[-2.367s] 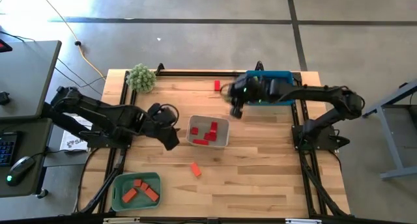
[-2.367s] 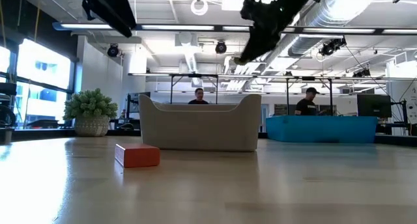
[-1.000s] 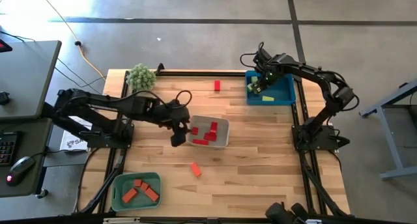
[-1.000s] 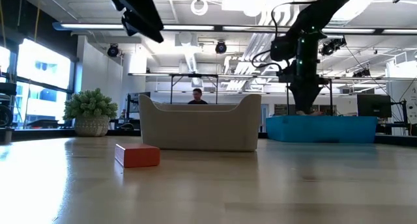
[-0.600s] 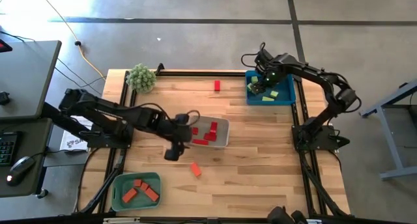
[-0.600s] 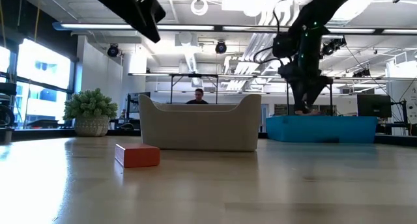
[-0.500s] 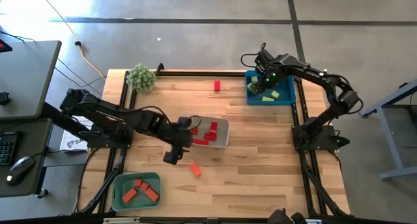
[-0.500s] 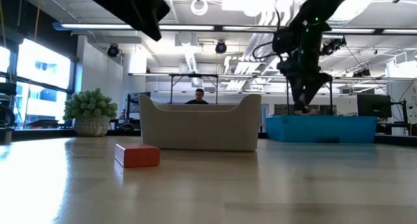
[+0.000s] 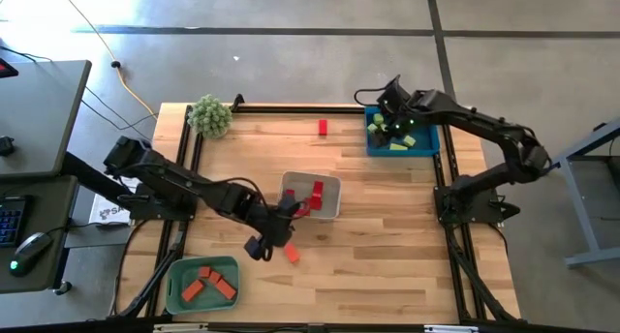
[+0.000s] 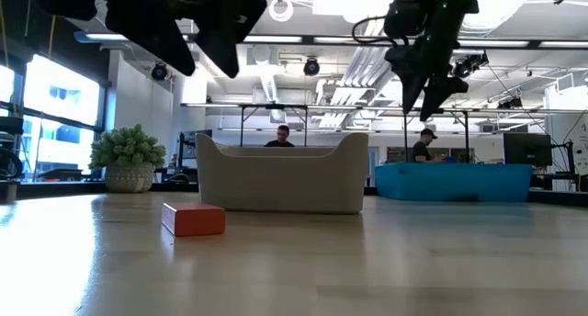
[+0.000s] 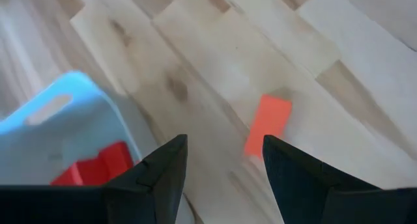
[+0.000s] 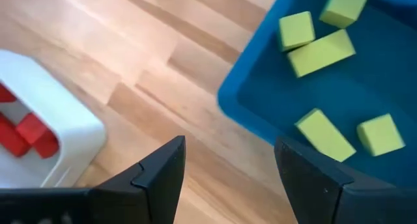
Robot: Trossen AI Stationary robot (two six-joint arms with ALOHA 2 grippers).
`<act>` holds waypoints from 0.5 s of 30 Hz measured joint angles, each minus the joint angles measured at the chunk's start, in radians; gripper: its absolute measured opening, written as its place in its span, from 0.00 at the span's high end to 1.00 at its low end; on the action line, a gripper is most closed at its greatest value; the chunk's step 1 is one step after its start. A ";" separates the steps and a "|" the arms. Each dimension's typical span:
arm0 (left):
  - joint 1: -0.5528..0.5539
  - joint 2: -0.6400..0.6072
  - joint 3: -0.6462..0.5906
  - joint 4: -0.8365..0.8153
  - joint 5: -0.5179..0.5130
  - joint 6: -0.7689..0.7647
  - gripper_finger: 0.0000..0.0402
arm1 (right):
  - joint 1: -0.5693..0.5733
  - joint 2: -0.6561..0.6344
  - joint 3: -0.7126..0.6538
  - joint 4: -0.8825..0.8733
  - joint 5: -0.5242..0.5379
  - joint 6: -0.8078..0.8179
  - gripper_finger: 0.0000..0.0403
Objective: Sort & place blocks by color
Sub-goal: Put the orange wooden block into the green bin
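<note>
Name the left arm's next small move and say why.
Probably lower the left end effector onto the orange-red block and close. Its fingers are open and empty above that block, which lies loose on the table beside the white tray.

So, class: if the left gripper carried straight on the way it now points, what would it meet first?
Probably the orange-red block lying on the table: it sits just ahead of the open left gripper, nothing between, though depth is hard to judge.

Wooden table (image 9: 387, 227) carries three trays, plant, two loose blocks.
</note>
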 joint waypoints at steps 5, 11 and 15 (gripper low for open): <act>-0.016 0.059 0.000 0.054 0.004 0.045 0.53 | 0.059 -0.006 0.000 0.000 0.026 0.047 0.45; -0.027 0.135 0.000 0.080 0.037 0.045 0.53 | 0.105 -0.004 -0.001 0.008 0.032 0.052 0.45; -0.039 0.175 0.001 0.088 0.053 0.045 0.53 | 0.125 -0.004 -0.001 0.008 0.049 0.081 0.45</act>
